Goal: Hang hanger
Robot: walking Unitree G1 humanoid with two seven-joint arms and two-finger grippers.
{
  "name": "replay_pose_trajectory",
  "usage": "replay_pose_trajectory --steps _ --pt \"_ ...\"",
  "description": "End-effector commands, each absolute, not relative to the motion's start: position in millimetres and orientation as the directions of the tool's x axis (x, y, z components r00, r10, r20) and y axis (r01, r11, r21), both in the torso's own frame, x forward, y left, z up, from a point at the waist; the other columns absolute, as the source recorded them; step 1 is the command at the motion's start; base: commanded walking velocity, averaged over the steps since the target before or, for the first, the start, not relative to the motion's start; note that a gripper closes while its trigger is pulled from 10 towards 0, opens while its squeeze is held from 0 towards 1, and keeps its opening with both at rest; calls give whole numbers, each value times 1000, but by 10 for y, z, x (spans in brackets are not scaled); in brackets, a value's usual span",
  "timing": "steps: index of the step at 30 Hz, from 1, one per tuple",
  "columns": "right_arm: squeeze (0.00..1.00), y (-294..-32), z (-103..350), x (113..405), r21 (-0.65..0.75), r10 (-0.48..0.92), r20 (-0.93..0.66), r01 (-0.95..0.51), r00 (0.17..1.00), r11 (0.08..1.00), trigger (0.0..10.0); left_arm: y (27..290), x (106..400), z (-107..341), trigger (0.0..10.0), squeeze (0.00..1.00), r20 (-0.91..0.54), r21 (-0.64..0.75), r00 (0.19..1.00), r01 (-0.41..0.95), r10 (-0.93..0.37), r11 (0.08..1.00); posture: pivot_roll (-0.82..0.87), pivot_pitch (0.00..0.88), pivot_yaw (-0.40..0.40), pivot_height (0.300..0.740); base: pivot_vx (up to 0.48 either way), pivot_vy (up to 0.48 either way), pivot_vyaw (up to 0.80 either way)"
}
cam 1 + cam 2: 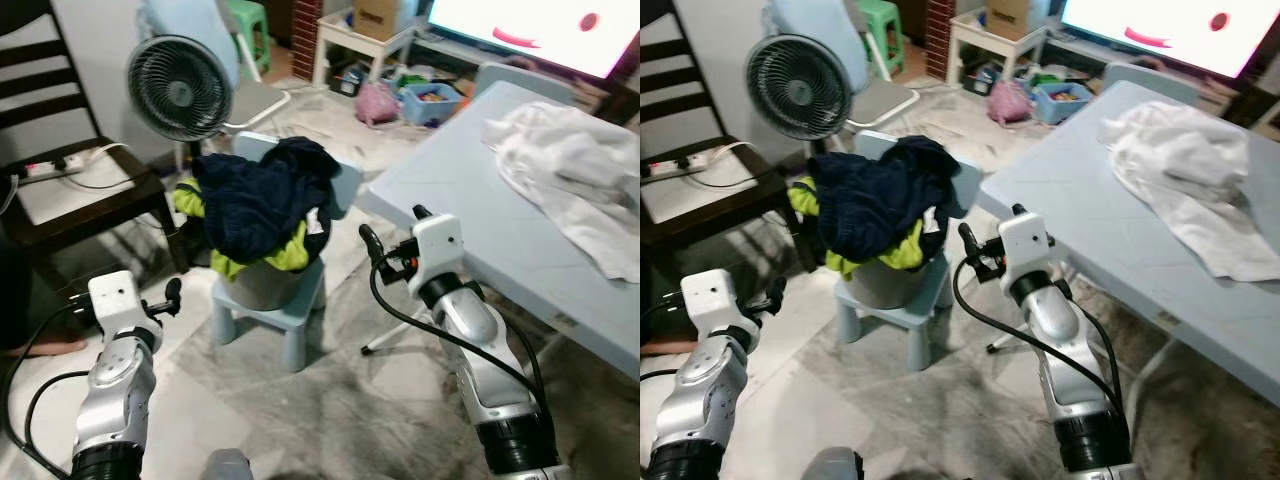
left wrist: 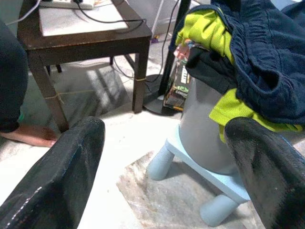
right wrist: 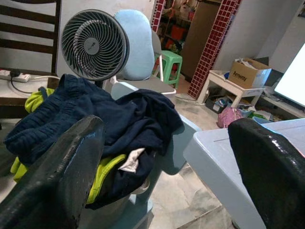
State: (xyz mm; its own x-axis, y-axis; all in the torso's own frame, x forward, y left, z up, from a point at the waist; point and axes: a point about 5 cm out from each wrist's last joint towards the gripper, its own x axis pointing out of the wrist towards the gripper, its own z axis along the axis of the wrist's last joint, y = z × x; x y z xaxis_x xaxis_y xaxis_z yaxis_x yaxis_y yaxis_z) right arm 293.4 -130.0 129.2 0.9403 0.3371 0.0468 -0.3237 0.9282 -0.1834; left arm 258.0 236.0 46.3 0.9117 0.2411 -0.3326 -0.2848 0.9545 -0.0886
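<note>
Little of the task looked done at this moment: neither gripper held anything, and no hanger could be made out, whether on the furniture or among the clothes. By my reading the work was at its start, with the hanger yet to be found, grasped and carried to a rail or hook, none of which appeared either.

Nearest the robot were its two arms. The left gripper [image 1: 172,296] sat low at the left with its fingers spread apart, as the left wrist view confirmed, empty above the marble floor [image 1: 330,400]. The right gripper [image 1: 395,232] was raised just beside the near corner of the table [image 1: 470,190], its fingers likewise parted and empty.

Between them stood one small blue stool [image 1: 285,310] carrying one grey tub [image 1: 262,283], heaped with one dark navy garment [image 1: 262,195] and one yellow-green garment [image 1: 285,257] hanging out under it.

On the table, toward its right edge, lay one crumpled white cloth [image 1: 575,170]. To the left stood one dark wooden chair with one power strip [image 1: 52,166] on it.

Farther back was one standing fan [image 1: 180,88], one pale blue chair [image 3: 139,45] behind it, one green stool [image 1: 248,25], one cardboard box [image 1: 374,14] and one lit screen [image 1: 530,25].
</note>
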Motion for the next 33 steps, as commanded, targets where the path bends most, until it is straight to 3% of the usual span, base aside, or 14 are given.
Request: replay_pose_trajectory --steps 1,8,33 --pt "0 -1360 1286 2931 -188 322 41 -309 946 932 10000 2306 2622 494 10000 0 -312 -90 923 -265 225 960 37 0 -81 740 0 0 0" --pt "0 -1373 1274 2921 -190 315 36 -303 948 934 10000 2289 2633 512 10000 0 -298 -100 932 -247 208 964 30 0 -77 740 74 0 0" --pt "0 -1365 1261 2912 -186 316 32 -304 948 934 10000 2273 2609 471 10000 0 -316 -98 928 -237 196 966 31 6 -77 740 331 0 0"
